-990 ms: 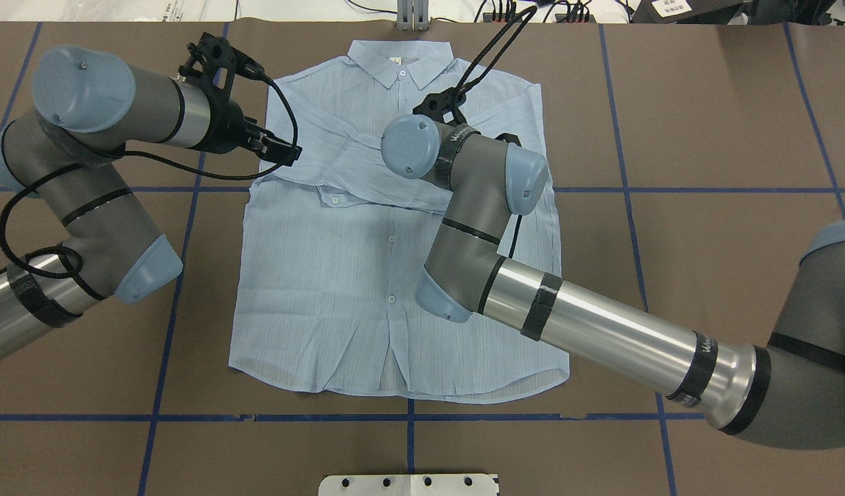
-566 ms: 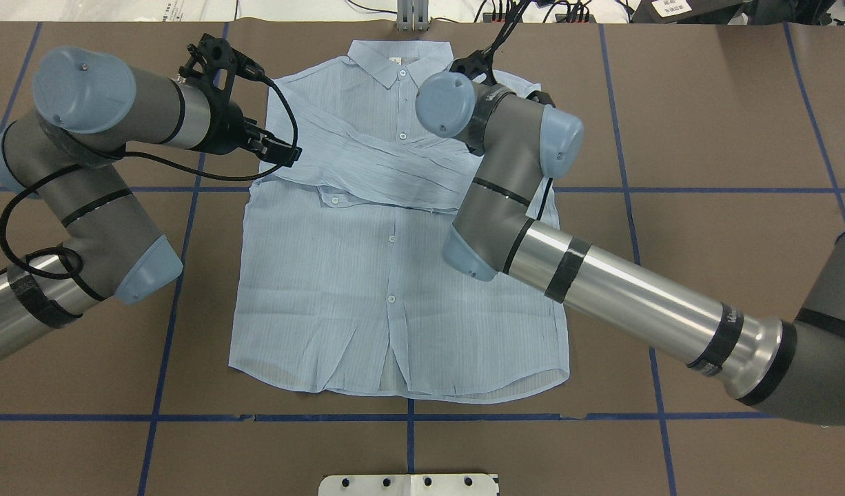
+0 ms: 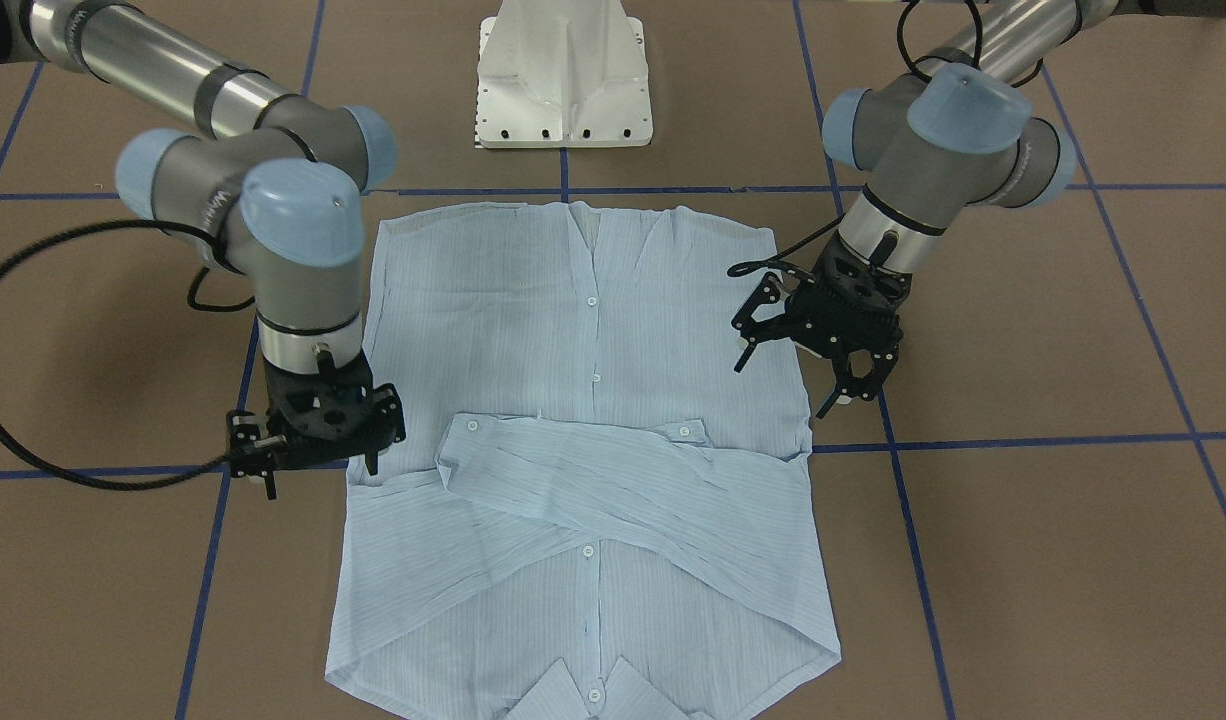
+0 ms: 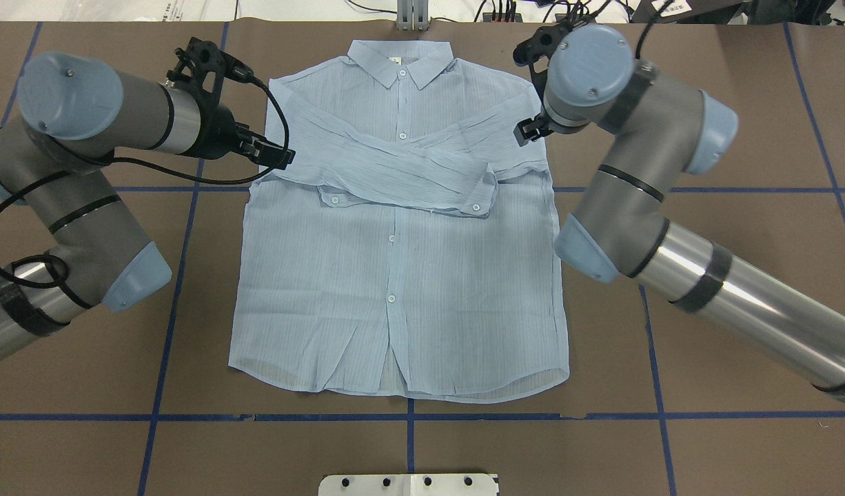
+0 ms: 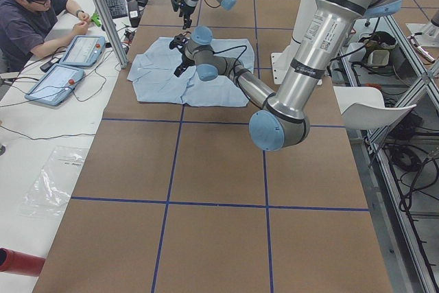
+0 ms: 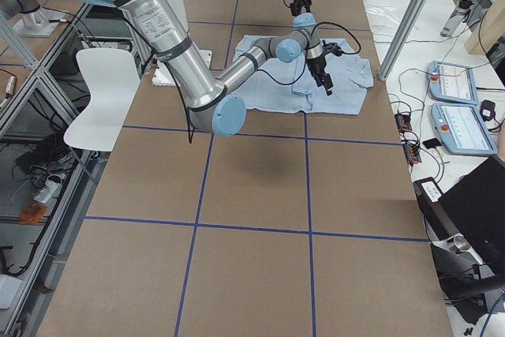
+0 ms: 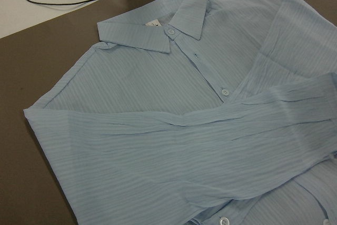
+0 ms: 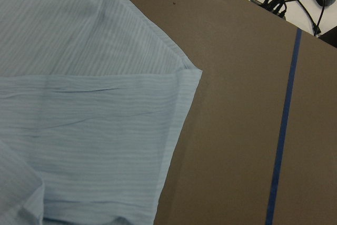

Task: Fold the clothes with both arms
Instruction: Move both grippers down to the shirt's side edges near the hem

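Swinging clear of the shirt's chest, where it hung a second ago, the right arm (image 4: 670,234) now stands at the garment's right shoulder edge, while the left arm (image 4: 85,200) has barely shifted. The right arm's wrist points down at a slant toward the counter (image 4: 705,103). The right hand (image 3: 321,472) hovers well above the cloth with its fingers apart and nothing between them.

Across the garment, the left arm is bent sharply at the elbow. Its wrist is tilted inward, and the left hand (image 3: 793,380) is poised beside the left shoulder seam, fingers splayed and empty.

The pale-blue shirt (image 4: 395,289) lies flat and buttoned, front up, in the middle of the counter between the two arms, with its collar (image 4: 400,58) on the far side from the robot. Both sleeves (image 4: 395,162) are crossed over the chest. The upper one runs from the left shoulder, and its buttoned cuff (image 4: 484,196), no longer hidden beneath the right arm, rests near the right side seam. Blue tape lines (image 4: 629,189) divide the brown surface into squares.
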### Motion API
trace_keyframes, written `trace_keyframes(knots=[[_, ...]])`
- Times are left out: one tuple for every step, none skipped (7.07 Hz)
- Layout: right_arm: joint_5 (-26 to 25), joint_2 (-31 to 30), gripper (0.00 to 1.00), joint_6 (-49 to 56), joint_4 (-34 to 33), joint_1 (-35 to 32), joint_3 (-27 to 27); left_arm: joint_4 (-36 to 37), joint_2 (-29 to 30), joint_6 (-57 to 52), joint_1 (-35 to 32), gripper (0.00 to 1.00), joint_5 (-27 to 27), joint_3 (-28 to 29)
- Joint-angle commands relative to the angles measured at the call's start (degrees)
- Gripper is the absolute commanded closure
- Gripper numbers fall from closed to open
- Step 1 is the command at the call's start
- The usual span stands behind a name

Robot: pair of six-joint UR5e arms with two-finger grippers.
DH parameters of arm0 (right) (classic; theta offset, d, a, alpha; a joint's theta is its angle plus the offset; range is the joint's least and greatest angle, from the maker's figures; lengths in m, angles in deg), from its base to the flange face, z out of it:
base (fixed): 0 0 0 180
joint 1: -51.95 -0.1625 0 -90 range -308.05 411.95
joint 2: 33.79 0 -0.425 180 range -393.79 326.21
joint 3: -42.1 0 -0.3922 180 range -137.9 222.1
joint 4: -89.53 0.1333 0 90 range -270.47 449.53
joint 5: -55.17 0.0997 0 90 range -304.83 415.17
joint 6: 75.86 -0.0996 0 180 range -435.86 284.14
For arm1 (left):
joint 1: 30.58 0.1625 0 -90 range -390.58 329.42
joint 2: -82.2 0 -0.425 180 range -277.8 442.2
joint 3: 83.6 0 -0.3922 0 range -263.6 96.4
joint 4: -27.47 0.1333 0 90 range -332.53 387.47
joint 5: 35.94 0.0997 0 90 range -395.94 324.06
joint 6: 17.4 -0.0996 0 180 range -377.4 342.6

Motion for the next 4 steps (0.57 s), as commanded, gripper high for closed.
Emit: trace_keyframes(knots=[[3.62, -12.95, 0.00, -12.99, 1.10, 1.75, -17.06, 0.28, -7.33, 6.29, 0.52, 0.00, 0.08, -8.06], [3.45, -17.19, 0.00, -20.54, 1.54, 4.29, -22.87, 0.28, -12.16, 10.41, 1.92, 0.00, 0.42, -12.72], [2.31, -18.97, 0.00, -28.36, 1.63, 7.44, -25.89, 0.20, -16.64, 16.54, 5.15, 0.00, 0.95, -17.12], [-0.57, -21.60, 0.00, -32.96, 2.42, 11.39, -28.88, 0.28, -19.38, 22.86, 10.41, 0.00, 5.65, -20.21]])
